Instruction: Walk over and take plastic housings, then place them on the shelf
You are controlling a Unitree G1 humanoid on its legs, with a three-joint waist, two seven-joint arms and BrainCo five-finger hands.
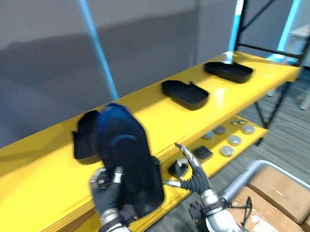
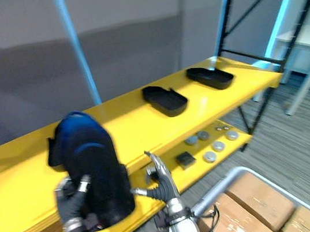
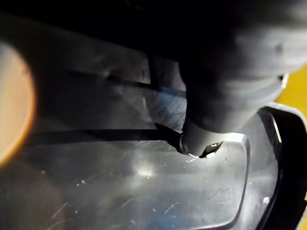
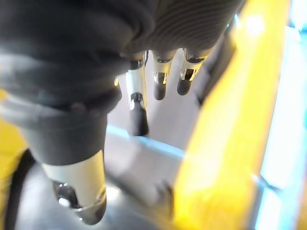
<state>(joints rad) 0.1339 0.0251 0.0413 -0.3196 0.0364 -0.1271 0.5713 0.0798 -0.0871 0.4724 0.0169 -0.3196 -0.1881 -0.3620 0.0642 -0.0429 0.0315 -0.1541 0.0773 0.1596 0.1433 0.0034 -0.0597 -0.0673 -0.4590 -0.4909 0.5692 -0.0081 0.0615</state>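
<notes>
1. Two-tier shelf [image 1: 29, 175] of smooth, glossy yellow boards on a thin black frame. Carries the black plastic housings on the top board and small parts on the lower board [image 1: 257, 131].
2. Grey tube-framed cart [image 1: 250, 167] on the carpet at lower right. Holds brown cardboard boxes [image 1: 277, 191], flat-topped and packed side by side.
3. One large housing [image 1: 128, 161], dark, rounded and dome-backed, with a blue sheen. Held up in the air by the left hand, in front of the top board. Looks glossy and finely scratched in the left wrist view.
4. Three shallow, tray-like pieces in matte black, spaced along the top board: left housing [image 1: 82, 139] just behind the large housing, middle housing [image 1: 185, 94] well apart from it, far housing [image 1: 229, 71] near the right end.
5. Clamped on the near left edge of the large housing: left hand [image 1: 105, 193], fingers curled over it.
6. Spread wide with straight fingers, holding nothing: right hand [image 1: 196, 175], just beside the large housing's right edge. Thumb tip possibly touching that edge, but hard to tell.
7. Several round grey discs [image 1: 227, 151] scattered on the lower board, near a small black square block [image 1: 202, 152].
</notes>
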